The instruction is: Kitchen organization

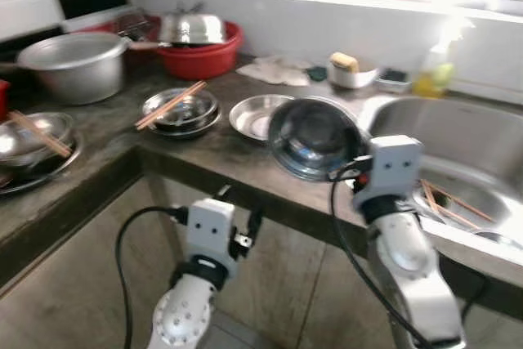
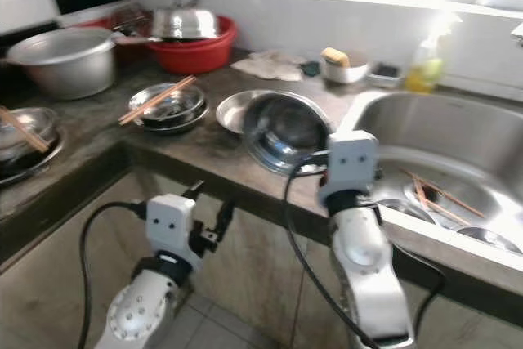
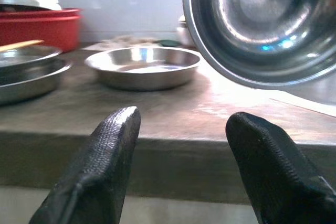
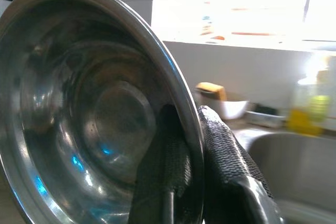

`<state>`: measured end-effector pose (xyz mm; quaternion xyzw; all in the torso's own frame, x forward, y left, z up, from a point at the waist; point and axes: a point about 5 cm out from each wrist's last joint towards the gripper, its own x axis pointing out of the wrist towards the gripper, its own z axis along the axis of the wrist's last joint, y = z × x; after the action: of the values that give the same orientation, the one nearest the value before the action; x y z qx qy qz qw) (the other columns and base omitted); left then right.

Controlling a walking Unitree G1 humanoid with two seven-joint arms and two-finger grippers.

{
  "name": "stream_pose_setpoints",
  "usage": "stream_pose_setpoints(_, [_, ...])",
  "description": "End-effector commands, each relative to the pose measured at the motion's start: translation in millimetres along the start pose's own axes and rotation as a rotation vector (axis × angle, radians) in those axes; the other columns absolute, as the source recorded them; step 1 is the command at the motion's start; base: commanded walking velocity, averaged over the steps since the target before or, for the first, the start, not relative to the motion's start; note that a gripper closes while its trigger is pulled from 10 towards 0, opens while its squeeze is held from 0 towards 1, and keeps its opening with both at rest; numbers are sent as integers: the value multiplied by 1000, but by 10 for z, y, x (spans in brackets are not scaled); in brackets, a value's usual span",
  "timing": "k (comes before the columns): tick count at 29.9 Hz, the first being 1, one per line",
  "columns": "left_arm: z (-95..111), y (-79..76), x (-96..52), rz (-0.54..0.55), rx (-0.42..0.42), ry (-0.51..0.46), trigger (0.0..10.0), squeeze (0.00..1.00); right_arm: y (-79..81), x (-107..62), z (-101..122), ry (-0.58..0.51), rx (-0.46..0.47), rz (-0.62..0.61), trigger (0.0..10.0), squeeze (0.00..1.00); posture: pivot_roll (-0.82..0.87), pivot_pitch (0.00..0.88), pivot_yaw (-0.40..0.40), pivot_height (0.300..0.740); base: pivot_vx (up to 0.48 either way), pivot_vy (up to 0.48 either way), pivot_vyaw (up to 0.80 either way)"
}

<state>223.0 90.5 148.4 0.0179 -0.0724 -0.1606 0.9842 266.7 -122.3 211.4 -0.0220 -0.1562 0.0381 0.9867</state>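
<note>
My right gripper (image 4: 189, 153) is shut on the rim of a steel bowl (image 1: 312, 138), holding it tilted on edge above the counter's front, just left of the sink (image 1: 458, 132). One finger lies inside the bowl, the other outside. A shallow steel plate (image 1: 255, 114) rests on the counter behind the bowl. My left gripper (image 3: 181, 140) is open and empty, low in front of the counter edge (image 3: 157, 142), below the plate.
Stacked steel bowls with chopsticks (image 1: 172, 104) sit left of the plate. A red basin (image 1: 200, 55) with a steel lid and a large pot (image 1: 73, 63) stand further back. More chopsticks (image 1: 453, 202) lie in the sink. A yellow bottle (image 1: 433, 71) stands by the window.
</note>
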Motion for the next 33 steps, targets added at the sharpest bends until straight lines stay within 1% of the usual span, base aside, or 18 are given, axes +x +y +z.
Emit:
stream_pose_setpoints(1, [7, -58, 26, -45, 27, -5, 10000, 0, -48, -2, 21, -1, -14, -17, 10000, 0, 80, 0, -13, 740, 0, 0, -775])
stream_pose_setpoints(2, [2, -53, 25, -42, 46, -3, 10000, 0, -42, -6, 18, 0, -15, -16, 10000, 0, 78, 0, -11, 740, 292, -375, -775])
stream_pose_setpoints(4, [-9, -60, 26, -50, 48, 8, 10000, 0, -38, -10, 16, 0, -15, -13, 10000, 0, 78, 2, -9, 740, 294, -375, -775])
stream_pose_setpoints(9, [-9, -59, 31, -41, 21, 1, 10000, 0, -16, -11, 15, -1, -23, -5, 10000, 0, 78, 5, -11, 740, 304, -350, -775])
stream_pose_setpoints(11, [-8, -38, 41, -21, -1, 2, 10000, 0, -9, -1, 19, -4, -31, 0, 10000, 0, 79, 8, -12, 740, 0, 0, -775])
stream_pose_setpoints(14, [-1, -35, 47, -17, 10, -2, 10000, 0, -9, 11, 24, -7, -36, 1, 10000, 0, 82, 14, -17, 740, 0, 0, -750])
stream_pose_setpoints(19, [-7, -26, 35, -17, 49, -2, 10000, 0, 13, 31, 33, -13, -44, 14, 10000, 0, 83, 14, -20, 740, 0, -59, 0])
stream_pose_setpoints(26, [-15, -31, 31, -11, 55, 2, 10000, 0, -1, 63, 44, -16, -43, 14, 10000, 0, 83, 18, -21, 740, 0, -439, 0])
stream_pose_setpoints(33, [-45, 9, 30, 10, 60, 16, 10000, 0, -89, 149, 77, -25, -54, 6, 10000, 0, 81, 25, -24, 740, 0, -435, 0])
